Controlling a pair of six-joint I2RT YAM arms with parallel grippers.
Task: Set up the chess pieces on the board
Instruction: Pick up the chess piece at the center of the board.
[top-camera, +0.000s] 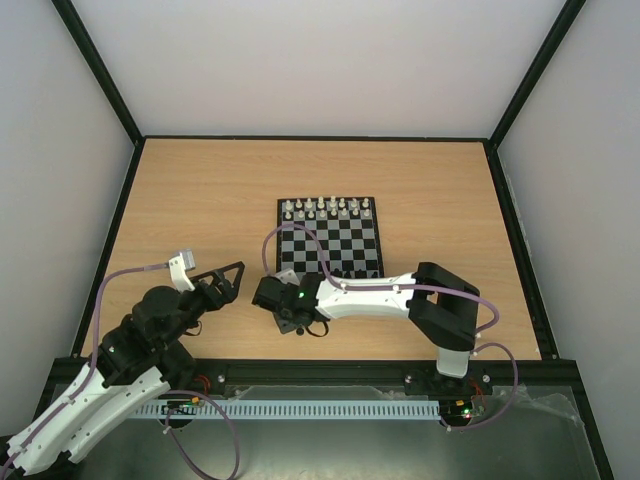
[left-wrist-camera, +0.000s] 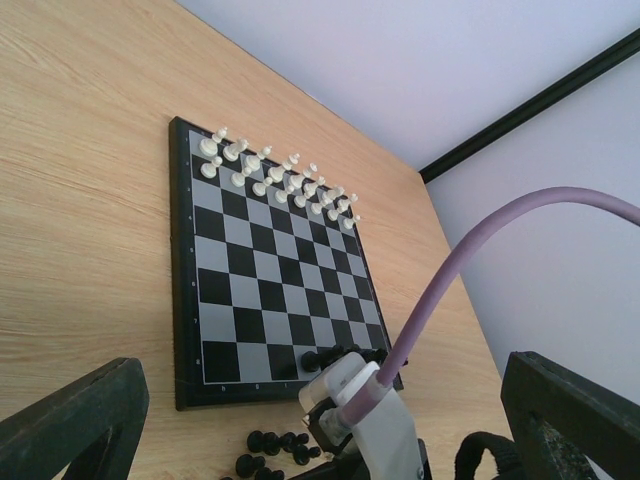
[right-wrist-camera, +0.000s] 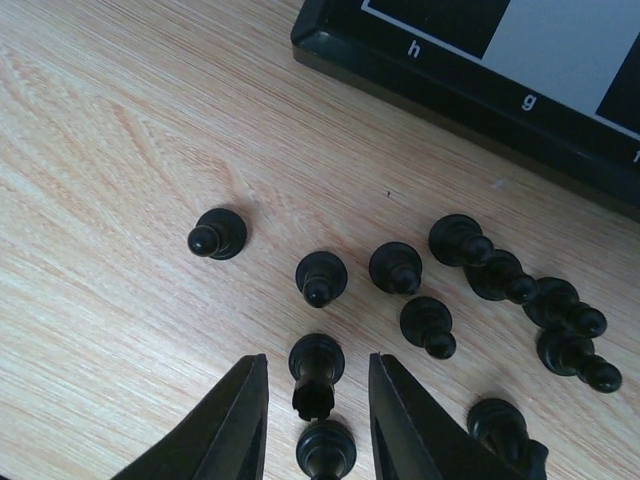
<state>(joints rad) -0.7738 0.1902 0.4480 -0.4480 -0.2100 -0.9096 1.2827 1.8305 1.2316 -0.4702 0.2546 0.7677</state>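
The board (top-camera: 330, 245) lies mid-table, with white pieces (top-camera: 328, 209) along its far rows. A few black chess pieces (left-wrist-camera: 335, 357) stand on its near row at the right. Several more black pieces (right-wrist-camera: 430, 290) lie loose on the wood just in front of the board's corner (right-wrist-camera: 450, 75). My right gripper (right-wrist-camera: 318, 400) is open low over them, its fingers on either side of a black rook (right-wrist-camera: 317, 372) without touching it. My left gripper (top-camera: 228, 277) is open and empty, left of the board, above the table.
The right arm (top-camera: 380, 295) stretches across in front of the board's near edge. Its wrist and purple cable (left-wrist-camera: 440, 290) show at the bottom and right of the left wrist view. Black enclosure rails (top-camera: 118, 230) border the wooden table (top-camera: 200, 200).
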